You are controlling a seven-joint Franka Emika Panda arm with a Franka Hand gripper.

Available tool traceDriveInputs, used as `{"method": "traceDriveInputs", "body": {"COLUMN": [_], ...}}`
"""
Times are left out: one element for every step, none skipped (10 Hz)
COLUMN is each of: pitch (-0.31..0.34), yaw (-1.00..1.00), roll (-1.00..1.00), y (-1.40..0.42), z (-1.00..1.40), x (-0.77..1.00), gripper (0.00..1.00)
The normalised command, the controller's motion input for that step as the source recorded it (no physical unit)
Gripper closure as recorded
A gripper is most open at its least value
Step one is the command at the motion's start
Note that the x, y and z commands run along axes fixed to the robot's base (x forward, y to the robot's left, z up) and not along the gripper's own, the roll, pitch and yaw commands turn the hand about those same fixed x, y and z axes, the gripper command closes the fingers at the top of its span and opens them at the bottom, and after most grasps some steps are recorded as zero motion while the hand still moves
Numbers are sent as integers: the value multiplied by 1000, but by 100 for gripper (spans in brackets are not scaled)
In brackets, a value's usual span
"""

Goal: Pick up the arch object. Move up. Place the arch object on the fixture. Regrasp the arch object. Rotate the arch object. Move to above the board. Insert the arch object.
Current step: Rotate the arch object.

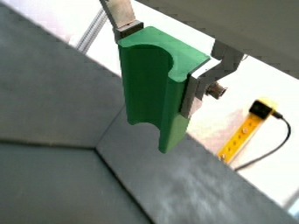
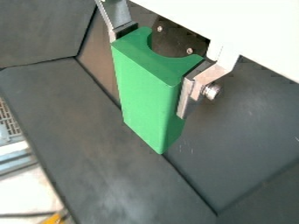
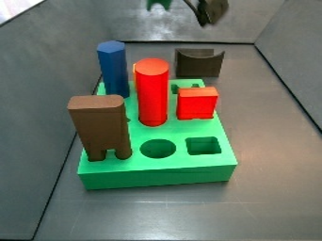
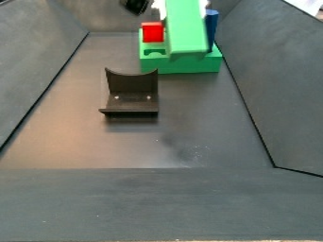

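My end effector (image 1: 163, 66) is clamped on the arch object (image 1: 156, 87): in both wrist views the silver fingers (image 2: 197, 90) press its two flanks, and the green block hangs between them with its curved notch showing at the upper end. One finger shows only as a narrow strip behind the block in a wrist view (image 1: 118, 19), so I cannot make out its pad.

In a side view the arch object (image 4: 186, 26) hangs high above the floor, at about 12 o'clock in the picture, and its top runs off the edge; the end effector (image 4: 142, 6) above it is only a dark scrap there. In a side view from the opposite end, the end effector (image 3: 189, 8) is cut off at the top edge, and only a green sliver is visible beside a dark blur.

The fixture (image 4: 128, 95) stands on the dark floor at about 10 o'clock from centre. The board (image 4: 187, 62) lies behind the arch object, largely hidden by it.

Seen whole, the board (image 3: 157, 168) carries a brown arch block (image 3: 101, 127), a blue post (image 3: 112, 69), a red cylinder (image 3: 151, 91) and a red cube (image 3: 197, 102).

A yellow item with a cable (image 1: 247, 131) lies beyond the floor's edge; what it is I cannot tell.
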Motion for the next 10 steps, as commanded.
{"method": "traceDriveInputs", "body": {"pitch": [-43, -36, -22, -7, -91, -68, -35, 10, 84, 144], "yaw": [-90, -88, -83, -76, -1000, -1000, -1000, -1000, -1000, -1000], "roll": [-137, -133, -123, -116, -966, -963, -965, -953, -937, -926], "y": [40, 30, 16, 10, 0, 33, 55, 41, 34, 22], "z": [670, 549, 301, 118, 0, 17, 52, 64, 32, 4], "x": [-695, -595, -397, -247, 0, 23, -71, -97, -37, 5], "gripper": [100, 100, 100, 100, 100, 100, 100, 100, 100, 100]}}
